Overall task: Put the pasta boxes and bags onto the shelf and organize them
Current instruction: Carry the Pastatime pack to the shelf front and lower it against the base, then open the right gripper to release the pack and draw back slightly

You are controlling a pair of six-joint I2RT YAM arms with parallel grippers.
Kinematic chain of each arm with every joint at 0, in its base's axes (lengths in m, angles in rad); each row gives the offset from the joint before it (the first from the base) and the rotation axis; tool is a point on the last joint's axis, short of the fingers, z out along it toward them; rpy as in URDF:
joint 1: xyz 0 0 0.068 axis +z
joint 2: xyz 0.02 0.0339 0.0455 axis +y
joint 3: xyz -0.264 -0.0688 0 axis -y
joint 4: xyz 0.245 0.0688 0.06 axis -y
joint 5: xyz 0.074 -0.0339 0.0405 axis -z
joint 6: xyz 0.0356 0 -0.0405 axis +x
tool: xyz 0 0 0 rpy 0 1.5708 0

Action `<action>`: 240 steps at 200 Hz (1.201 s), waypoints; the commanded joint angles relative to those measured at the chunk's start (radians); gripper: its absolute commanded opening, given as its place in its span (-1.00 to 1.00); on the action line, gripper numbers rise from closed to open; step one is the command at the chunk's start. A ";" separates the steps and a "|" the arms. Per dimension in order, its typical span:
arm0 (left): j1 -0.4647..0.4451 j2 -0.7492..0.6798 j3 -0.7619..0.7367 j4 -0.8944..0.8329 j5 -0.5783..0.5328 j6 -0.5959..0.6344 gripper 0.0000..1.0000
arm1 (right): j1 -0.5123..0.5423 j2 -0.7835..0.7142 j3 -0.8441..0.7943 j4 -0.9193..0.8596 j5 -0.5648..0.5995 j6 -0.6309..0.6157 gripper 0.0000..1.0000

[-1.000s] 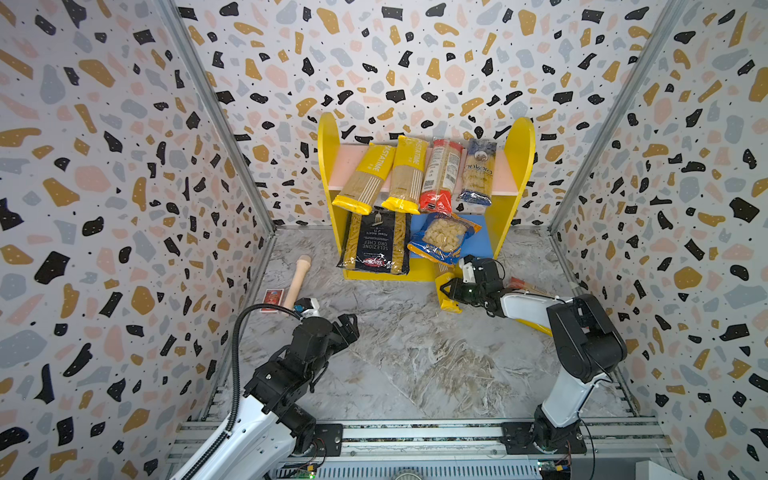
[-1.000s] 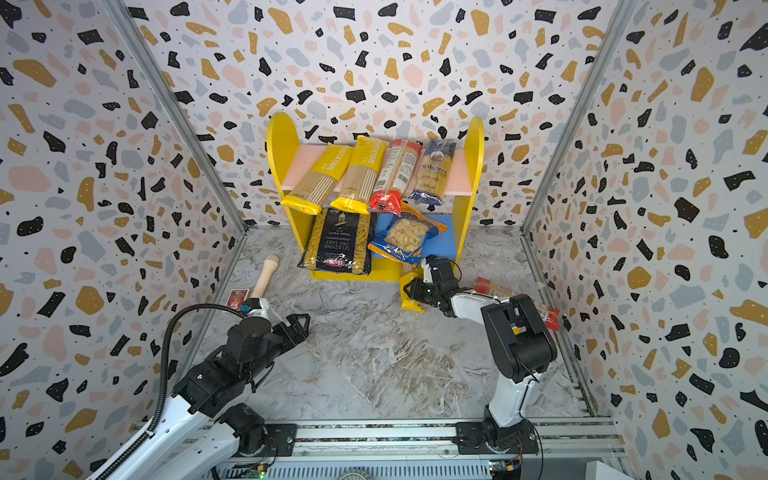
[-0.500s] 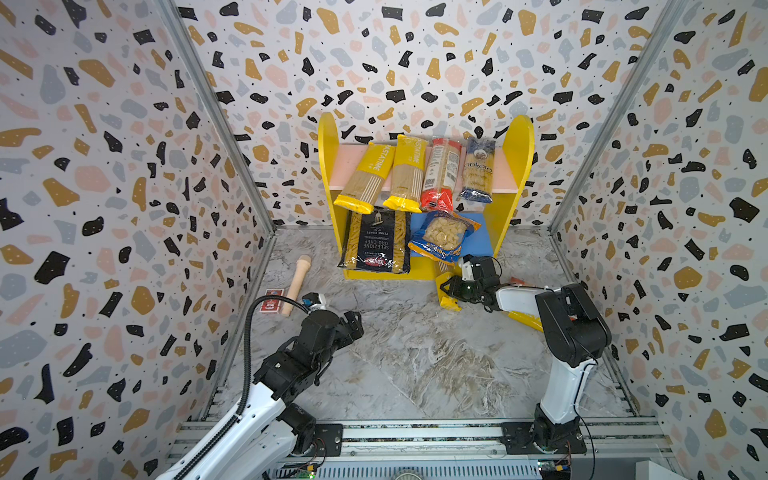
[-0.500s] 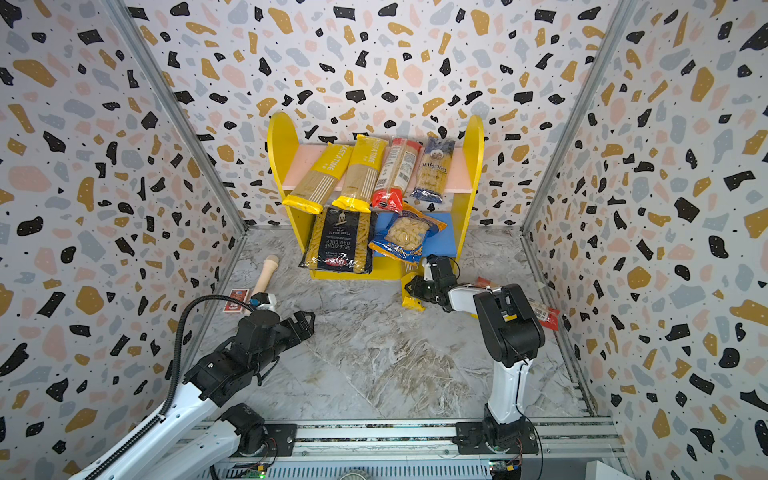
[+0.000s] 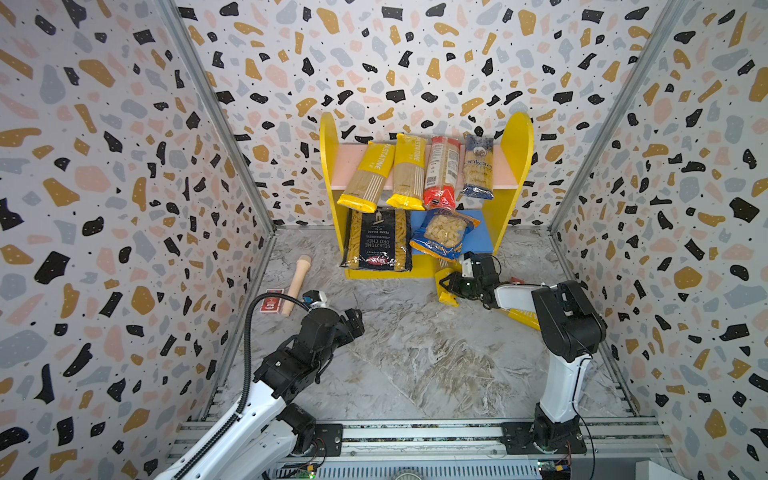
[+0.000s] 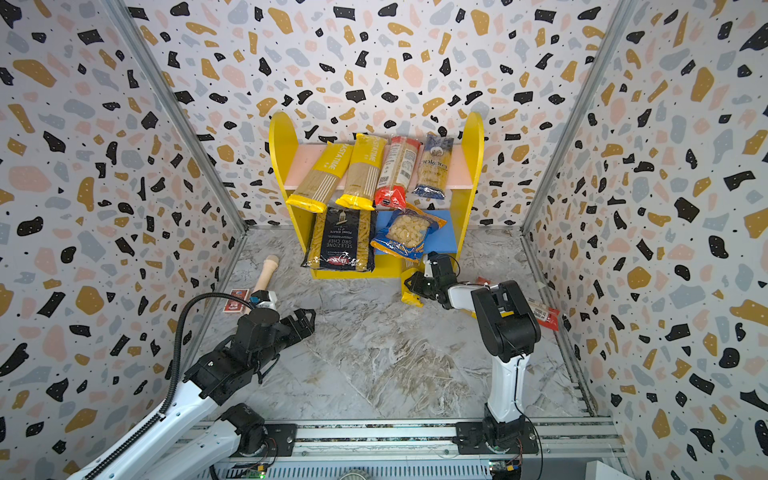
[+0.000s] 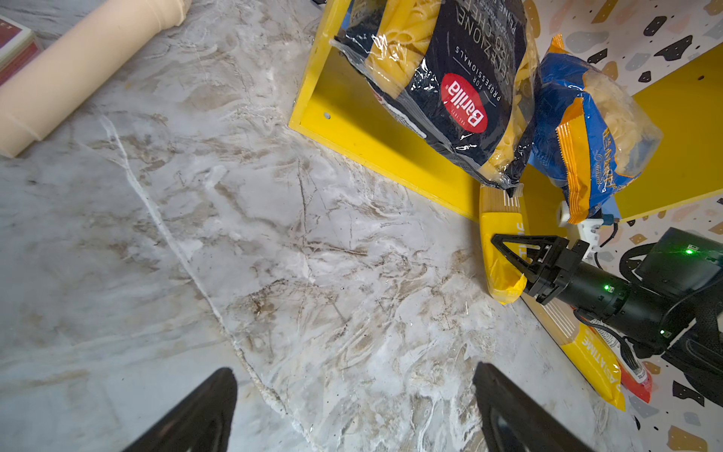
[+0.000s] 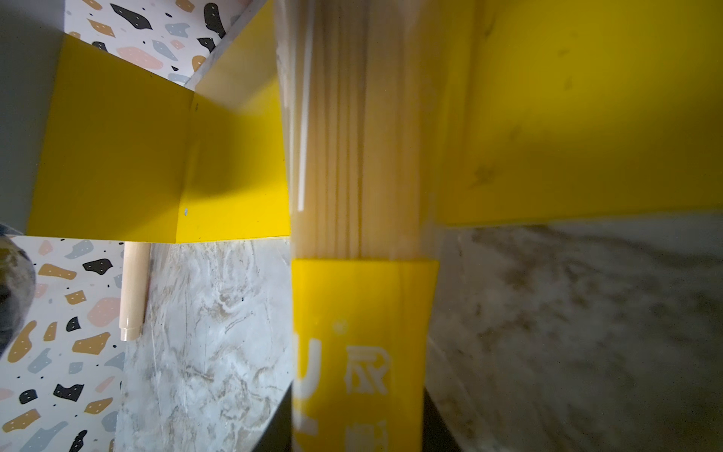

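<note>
The yellow PASTATIME pack [image 5: 448, 296] sits at the foot of the shelf [image 5: 516, 141], with its far end at the yellow base strip. My right tool [image 5: 452, 285] is clamped narrow on it. Just beyond, the black Barilla bag [image 5: 376, 241] and the blue-orange bag [image 5: 442, 232] lean on the blue board, and four long packs [image 5: 409, 170] rest on the pink board. My left tool [image 5: 354, 322] hangs wide and holds nothing. It is over the worktop [image 5: 415, 357] at near left, close to the wooden stick [image 5: 297, 282].

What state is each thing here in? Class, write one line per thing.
shelf: upright, partly filled.
left gripper: open, empty.
right gripper: shut on yellow spaghetti pack.
yellow spaghetti pack: gripped, low by the shelf's front.
black Barilla bag: shelved, overhanging front.
wooden stick: lying flat.
</note>
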 commanded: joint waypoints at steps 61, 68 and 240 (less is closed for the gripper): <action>0.004 -0.019 0.035 0.019 -0.002 0.028 0.90 | -0.013 -0.113 -0.010 0.157 -0.027 0.025 0.02; 0.004 -0.022 0.034 0.019 0.000 0.028 0.90 | -0.010 -0.122 -0.014 0.142 -0.026 0.022 0.03; 0.005 -0.135 0.017 -0.029 0.020 0.021 0.90 | 0.210 -0.444 -0.235 -0.333 0.387 -0.164 -0.11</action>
